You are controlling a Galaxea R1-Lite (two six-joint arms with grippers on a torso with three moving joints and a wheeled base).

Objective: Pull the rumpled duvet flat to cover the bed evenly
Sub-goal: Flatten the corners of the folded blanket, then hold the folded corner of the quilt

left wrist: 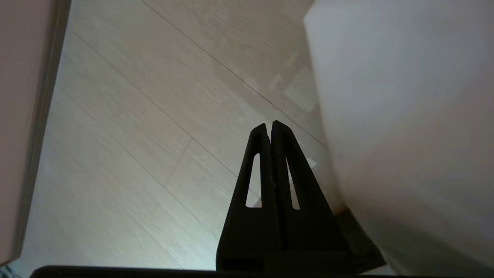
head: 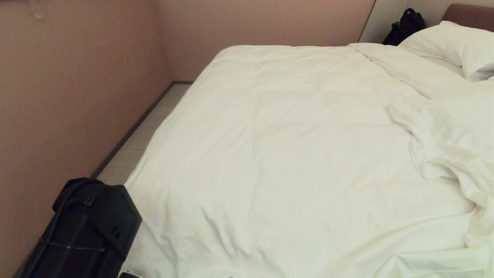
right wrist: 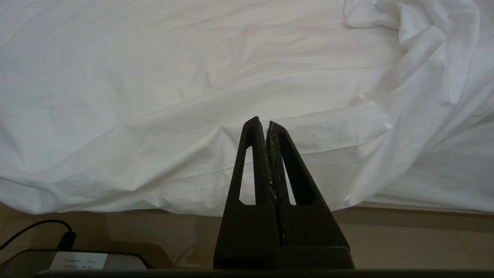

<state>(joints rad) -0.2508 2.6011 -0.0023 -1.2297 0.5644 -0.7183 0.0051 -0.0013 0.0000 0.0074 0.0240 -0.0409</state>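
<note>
**Head view: duvet lies over the bed, bunched on the right**

Head view shows the duvet [head: 278,154] spread across most of the bed [head: 162,247], smooth with shallow creases over its middle and left part. On the right side it is rumpled: a folded ridge [head: 424,143] rises there, with loose bunched cloth running down toward the near right corner. At the far right a pillow [head: 455,46] lies at the head end, in front of a brownish headboard [head: 469,13]. A dark bag [head: 405,25] sits just beyond the bed's far corner, beside the pillow.

The left gripper [left wrist: 270,124] hangs over the pale plank floor [left wrist: 135,135] in the gap between the wall [left wrist: 19,116] and the bed's white side, touching neither; its jaws are pressed together and hold nothing. In the head view only the left arm's black housing [head: 92,227] shows, at the near left corner of the bed.

The right gripper [right wrist: 262,120] points at the hanging edge of the duvet on the near side, jaws pressed together and empty. Below it lie the floor, a dark device [right wrist: 77,262] with a white label, and a black cable [right wrist: 34,227].
</note>
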